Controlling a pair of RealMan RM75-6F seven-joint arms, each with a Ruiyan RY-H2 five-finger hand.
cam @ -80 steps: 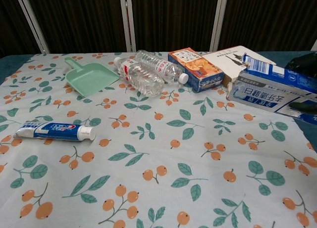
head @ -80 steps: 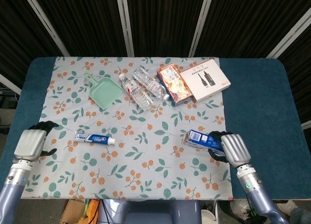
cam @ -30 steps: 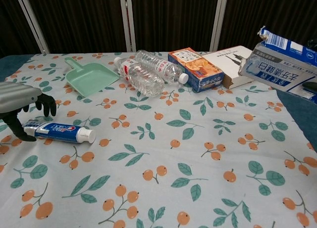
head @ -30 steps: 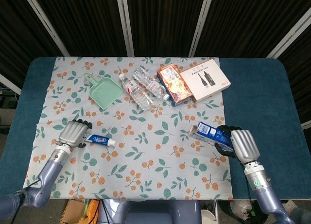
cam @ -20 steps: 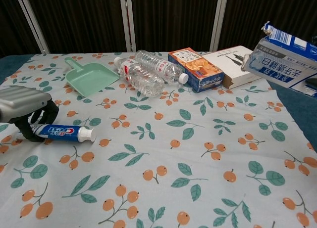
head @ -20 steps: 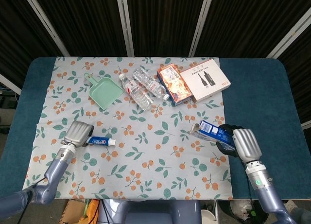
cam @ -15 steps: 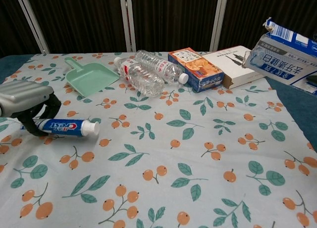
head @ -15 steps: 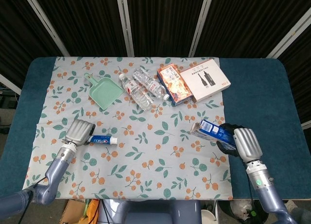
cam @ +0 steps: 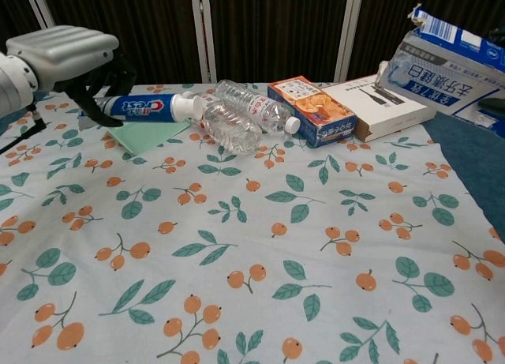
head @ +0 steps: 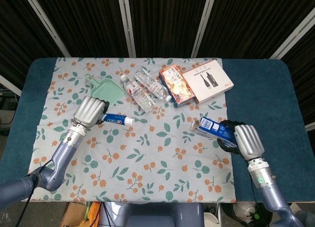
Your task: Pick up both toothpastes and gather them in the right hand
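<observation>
My left hand (head: 91, 111) grips a blue and white toothpaste tube (head: 117, 119) and carries it above the cloth, cap pointing right; the chest view shows the same hand (cam: 67, 56) with the tube (cam: 146, 106) raised in front of the green dustpan. My right hand (head: 243, 140) holds a blue and white toothpaste box (head: 212, 129) lifted over the right edge of the cloth. In the chest view the box (cam: 454, 64) is high at the far right, and the hand itself is mostly cut off there.
A green dustpan (head: 106, 93), two water bottles (head: 145, 87), an orange snack box (head: 175, 84) and a white box (head: 206, 80) lie along the far side of the floral cloth (head: 147, 153). Blue table (head: 266, 99) shows to the right.
My left hand closed on the tube, lifted it off the cloth and carried it up and to the right. My right hand raised the box slightly.
</observation>
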